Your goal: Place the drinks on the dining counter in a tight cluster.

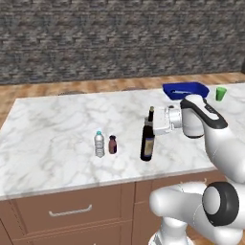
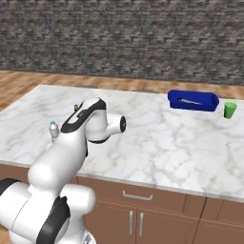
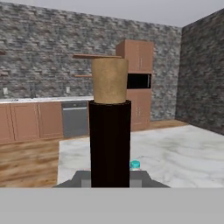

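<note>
The wine bottle (image 3: 110, 131) fills the hand view's centre, its cork-topped neck straight ahead at 12 o'clock. The gripper (image 1: 154, 122) is clenched on that neck, and the bottle is held upright above the dining counter (image 1: 52, 129). At the bottle's 9 o'clock in the left base view stand the tiny purple-brown bottle (image 1: 112, 144) and, just beside it, the water bottle (image 1: 99, 143). Those two are already paired; the wine bottle is near but apart, so the cluster looks nearly complete. What seems left is closing that gap, if needed, setting the bottle down and letting go.
</note>
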You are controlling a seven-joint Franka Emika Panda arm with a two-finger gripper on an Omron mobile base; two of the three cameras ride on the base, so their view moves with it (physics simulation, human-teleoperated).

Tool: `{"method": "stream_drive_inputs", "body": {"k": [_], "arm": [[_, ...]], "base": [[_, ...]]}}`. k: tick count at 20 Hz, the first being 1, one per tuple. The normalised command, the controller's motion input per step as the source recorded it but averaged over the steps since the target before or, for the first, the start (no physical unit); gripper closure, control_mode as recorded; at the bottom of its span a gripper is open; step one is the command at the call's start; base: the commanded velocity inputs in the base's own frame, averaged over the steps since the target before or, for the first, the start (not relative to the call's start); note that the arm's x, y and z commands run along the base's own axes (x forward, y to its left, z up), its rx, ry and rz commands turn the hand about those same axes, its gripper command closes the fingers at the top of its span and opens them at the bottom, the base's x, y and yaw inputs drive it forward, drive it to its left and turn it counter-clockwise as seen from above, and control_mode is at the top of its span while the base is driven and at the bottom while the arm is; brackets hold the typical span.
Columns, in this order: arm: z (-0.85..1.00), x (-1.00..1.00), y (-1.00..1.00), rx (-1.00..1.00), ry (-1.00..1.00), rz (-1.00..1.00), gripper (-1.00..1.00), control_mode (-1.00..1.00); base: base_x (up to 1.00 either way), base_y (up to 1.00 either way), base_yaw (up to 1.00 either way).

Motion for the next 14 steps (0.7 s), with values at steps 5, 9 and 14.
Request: {"method": "stream_drive_inputs", "body": {"k": [5,9,14], "arm": [[0.00,0.00,0.00,0.00,0.00,0.00,1.00,1.00],[0.00,0.00,0.00,0.00,0.00,0.00,1.00,1.00],[0.00,0.00,0.00,0.00,0.00,0.00,1.00,1.00]], "base": [[0.38,-0.01,0.07],[0.44,-0.02,0.05],[0.26,-0.01,0.04]]}}
